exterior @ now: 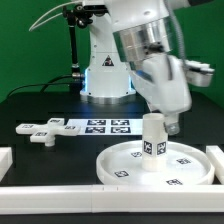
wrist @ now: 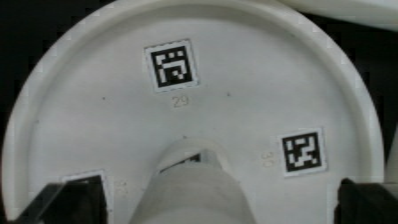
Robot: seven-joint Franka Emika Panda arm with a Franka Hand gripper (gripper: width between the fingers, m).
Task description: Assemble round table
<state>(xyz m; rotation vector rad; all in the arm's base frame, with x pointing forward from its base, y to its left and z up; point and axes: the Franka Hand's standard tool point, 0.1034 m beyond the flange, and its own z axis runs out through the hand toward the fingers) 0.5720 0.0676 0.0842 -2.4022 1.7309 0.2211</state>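
Leg (exterior: pixel 153 138) stands upright at the middle of the disc (exterior: pixel 130 170) on the worktop (exterior: pixel 40 105); fingers (wrist: pixel 71 197) open, straddling it without touching; risk, I judge: closing off-centre could tip the leg or shove the disc aside.

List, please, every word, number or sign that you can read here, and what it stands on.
No readable words or brands anywhere.
Large rimmed white plastic round disc: black-and-white square tags, patterns only, no words.
Same disc: a faint number 29 below one tag.
Short white cylindrical leg: two tags, patterns only.
White cross-shaped base piece and flat white marker board: tags only, no text.
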